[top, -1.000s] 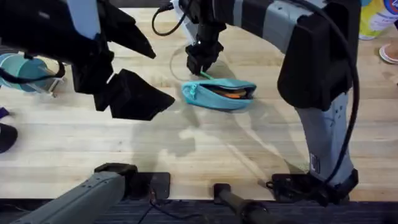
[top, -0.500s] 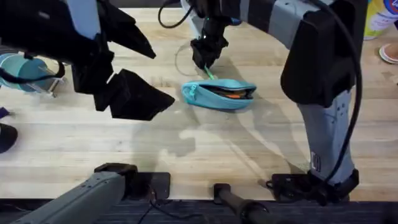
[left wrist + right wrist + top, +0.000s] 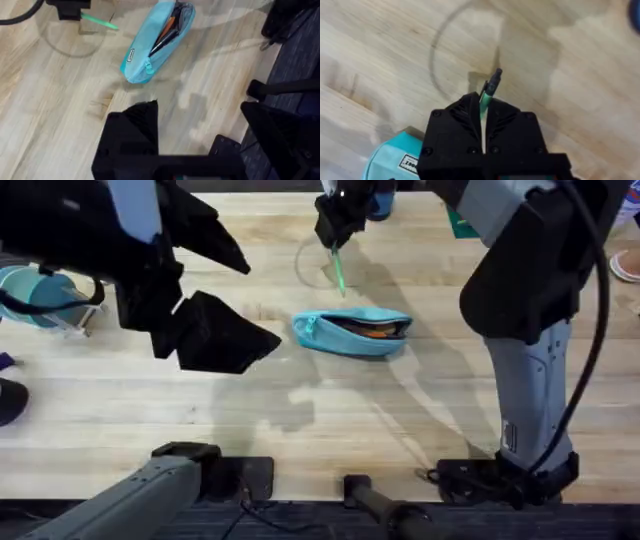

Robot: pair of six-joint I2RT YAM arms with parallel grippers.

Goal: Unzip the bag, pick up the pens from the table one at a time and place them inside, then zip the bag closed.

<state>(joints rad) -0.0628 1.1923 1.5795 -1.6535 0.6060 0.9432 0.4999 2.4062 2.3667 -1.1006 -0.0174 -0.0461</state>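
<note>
The light blue bag (image 3: 352, 332) lies unzipped in the middle of the table (image 3: 300, 420), with orange and dark items showing through its mouth. My right gripper (image 3: 335, 235) hangs above the table just behind the bag, shut on a green pen (image 3: 339, 272) that points down out of the fingers. In the right wrist view the pen (image 3: 490, 89) sticks out with its dark tip forward, and a corner of the bag (image 3: 395, 156) shows below. My left gripper (image 3: 255, 300) is raised, left of the bag, open and holding nothing. The left wrist view has the bag (image 3: 155, 45) and the pen (image 3: 100, 21).
A teal object (image 3: 30, 295) sits at the table's left edge, and containers (image 3: 610, 210) stand at the far right corner. A faint ring of shadow lies on the wood behind the bag. Bare wood lies in front of the bag.
My right gripper has risen and moved back from the bag's rear edge, carrying the green pen up with it. The left arm and the bag have not moved.
</note>
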